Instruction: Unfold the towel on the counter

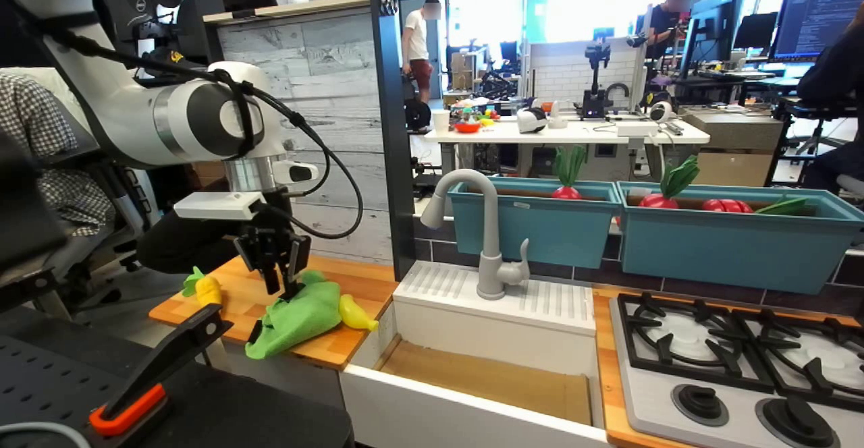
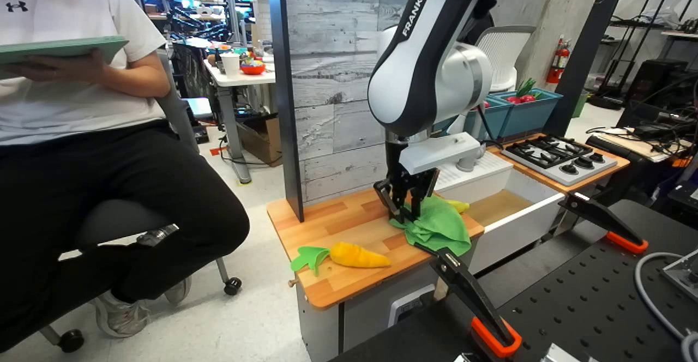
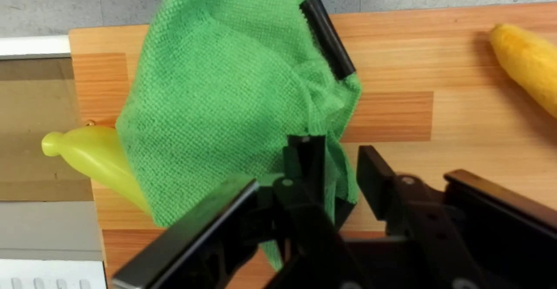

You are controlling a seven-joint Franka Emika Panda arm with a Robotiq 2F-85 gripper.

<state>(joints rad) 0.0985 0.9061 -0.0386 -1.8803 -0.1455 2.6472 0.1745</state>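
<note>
Well, one towel (image 3: 217,106), one claw (image 3: 338,162).

Towel (image 3: 209,97): plain green, one edge carrying a black strip (image 3: 327,35)
Carrot (image 2: 357,255): yellow-orange, with green leaves (image 2: 310,257)
Necked toy (image 3: 98,154): solid yellow
Jaws: black
Surface (image 2: 338,225): wood-grained blocks, honey-coloured, some redder
Arm (image 1: 128,127): white and black, with white lettering (image 2: 417,10)
Wall panel (image 2: 338,56): whitewashed planks streaked with grey
Sink (image 1: 405,407): white walls, brown floor (image 1: 486,377)
Tap (image 1: 491,232): plain grey
Planters (image 1: 540,229): teal
Radishes (image 1: 658,201): red, topped with green
Stove (image 1: 648,397): silver-grey, with black knobs (image 1: 795,417)
Clamps (image 2: 473,293): black, orange at one end
</note>
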